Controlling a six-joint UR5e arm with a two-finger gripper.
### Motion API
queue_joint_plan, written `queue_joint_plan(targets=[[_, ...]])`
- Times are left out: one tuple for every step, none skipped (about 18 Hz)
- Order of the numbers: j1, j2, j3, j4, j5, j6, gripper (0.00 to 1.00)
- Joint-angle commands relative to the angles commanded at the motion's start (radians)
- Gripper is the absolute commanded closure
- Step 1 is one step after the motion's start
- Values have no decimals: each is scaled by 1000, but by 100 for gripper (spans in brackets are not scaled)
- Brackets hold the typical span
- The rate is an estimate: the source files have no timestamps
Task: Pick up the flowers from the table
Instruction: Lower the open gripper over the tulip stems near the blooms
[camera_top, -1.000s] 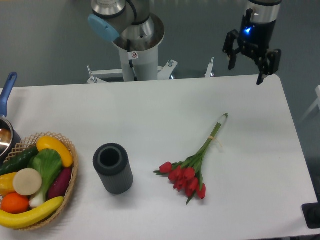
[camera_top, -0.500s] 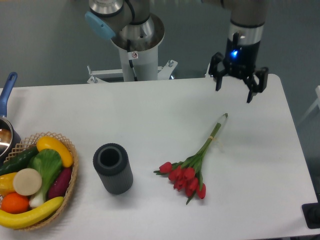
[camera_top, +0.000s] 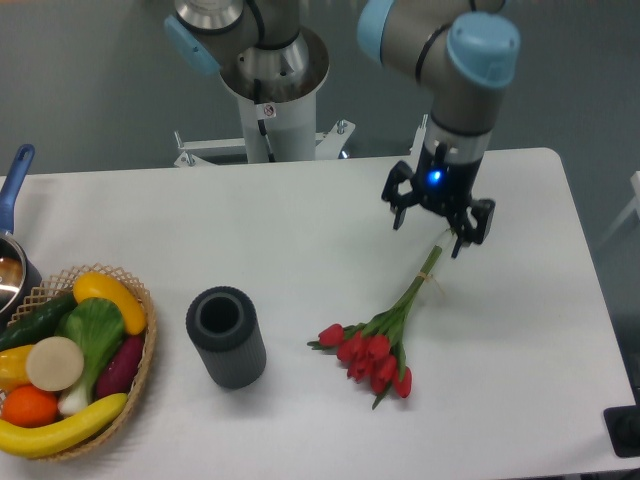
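Note:
The flowers (camera_top: 385, 335) lie on the white table (camera_top: 300, 230), right of centre. Their red tulip buds point toward the front and the green stems run up and to the right. My gripper (camera_top: 428, 235) is open, fingers pointing down. It hangs well above the far tip of the stems and holds nothing. The left fingertip (camera_top: 397, 221) is left of the stem end and the right fingertip (camera_top: 458, 248) is beside it. The stem tip is partly hidden behind the gripper.
A dark grey cylindrical vase (camera_top: 226, 336) lies left of the flowers. A wicker basket of vegetables (camera_top: 70, 360) sits at the front left, with a blue-handled pot (camera_top: 12, 255) behind it. The robot base (camera_top: 272, 100) stands behind the table's far edge.
The arm has swung down and to the left from the table's far right corner. The gripper has dropped toward the stem end of the flowers and is still open. The flowers have not moved.

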Motion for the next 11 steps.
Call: queue_joint_plan(targets=[[-18, -20, 0, 17, 17, -18, 0], [-31, -40, 2, 32, 20, -26, 0], [-32, -57, 0, 43, 20, -28, 0], [-38, -75, 2, 49, 20, -28, 0], [-45, -84, 3, 54, 20, -28, 0], [-46, -91, 3, 57, 20, -28, 0], [-46, -100, 2, 65, 20, -25, 0], [-46, -104, -3, 77, 20, -23, 0], [-46, -108, -8, 85, 20, -23, 0], [-48, -117, -11, 91, 20, -23, 0], [-48, -126, -12, 92, 22, -23, 0]])
